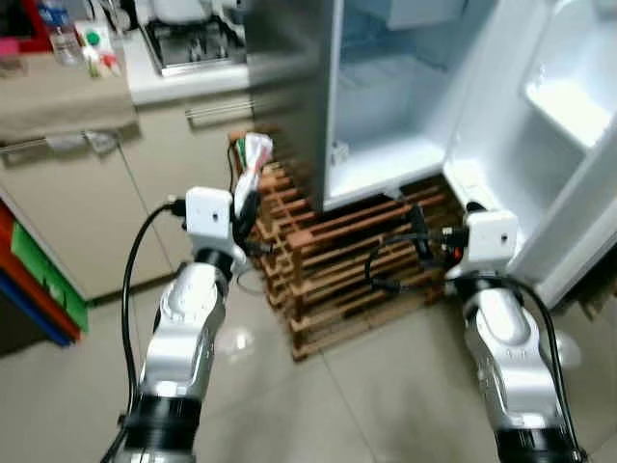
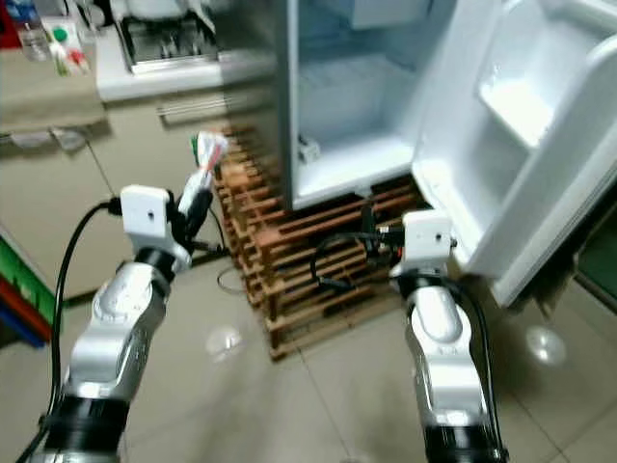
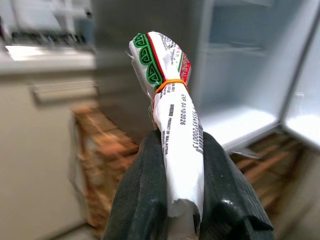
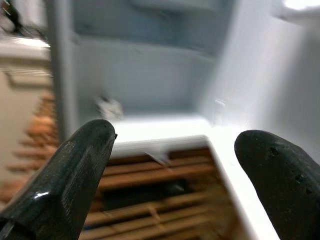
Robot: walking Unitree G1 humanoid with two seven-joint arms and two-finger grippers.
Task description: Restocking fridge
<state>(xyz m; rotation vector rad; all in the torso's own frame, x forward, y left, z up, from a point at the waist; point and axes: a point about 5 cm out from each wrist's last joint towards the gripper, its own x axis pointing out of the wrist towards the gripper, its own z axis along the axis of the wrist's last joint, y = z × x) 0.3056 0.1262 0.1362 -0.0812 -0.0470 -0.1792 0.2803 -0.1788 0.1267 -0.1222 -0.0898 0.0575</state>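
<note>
My left gripper (image 1: 247,198) is shut on a rolled white food packet (image 3: 172,115) with green and red print and an orange rubber band; it is held upright in front of the cabinets, left of the fridge. The fridge (image 1: 386,116) stands open ahead, its white lower shelf (image 1: 381,164) bare but for a small white item, its door (image 1: 559,125) swung out to the right. My right gripper (image 1: 420,239) is open with nothing between its fingers (image 4: 75,170), low in front of the fridge's bottom edge.
A wooden pallet (image 1: 337,260) lies under and in front of the fridge. Beige cabinets (image 1: 87,212) and a counter with a gas stove and bottles stand to the left. Tiled floor (image 1: 366,405) spreads before me.
</note>
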